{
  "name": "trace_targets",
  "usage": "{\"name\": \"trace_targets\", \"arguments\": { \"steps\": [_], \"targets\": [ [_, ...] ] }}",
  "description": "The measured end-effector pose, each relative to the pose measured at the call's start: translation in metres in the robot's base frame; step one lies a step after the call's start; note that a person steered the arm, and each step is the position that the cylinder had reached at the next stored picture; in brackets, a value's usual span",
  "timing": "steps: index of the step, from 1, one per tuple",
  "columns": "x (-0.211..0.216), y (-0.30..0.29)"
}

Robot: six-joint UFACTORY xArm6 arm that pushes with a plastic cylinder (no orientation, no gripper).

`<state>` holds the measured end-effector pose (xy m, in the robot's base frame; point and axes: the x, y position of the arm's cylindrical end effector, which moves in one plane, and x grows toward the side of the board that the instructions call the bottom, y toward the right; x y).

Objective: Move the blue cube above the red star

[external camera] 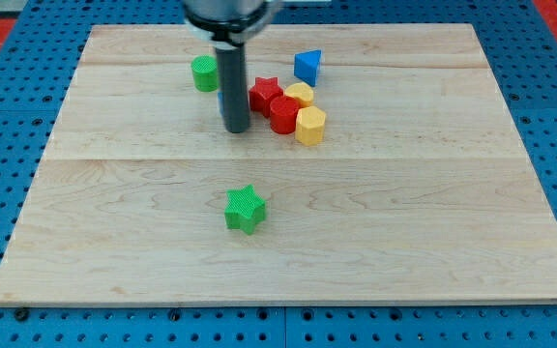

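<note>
The red star (pixel 264 93) lies near the view's top centre, in a tight cluster with a red block (pixel 283 114) and two yellow blocks (pixel 301 93) (pixel 310 126). My rod comes down from the view's top, and my tip (pixel 236 130) rests on the board just left of the cluster. Only a thin blue sliver (pixel 220 102) shows at the rod's left edge, level with the red star. It looks like the blue cube, mostly hidden behind the rod. A blue wedge-like block (pixel 307 66) sits up and to the right of the red star.
A green cylinder (pixel 204 73) stands left of the rod near the view's top. A green star (pixel 246 209) lies alone below the tip, near the board's middle. The wooden board (pixel 433 213) rests on a blue pegboard.
</note>
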<state>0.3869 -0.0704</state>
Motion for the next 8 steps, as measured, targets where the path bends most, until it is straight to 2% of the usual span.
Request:
{"name": "trace_targets", "arguments": {
  "steps": [1,2,3,4,5,6,8],
  "targets": [
    [-0.031,-0.03],
    [-0.069,-0.03],
    [-0.107,-0.004],
    [-0.124,-0.021],
    [-0.088,-0.056],
    [-0.078,0.016],
    [-0.114,0.089]
  ]
}}
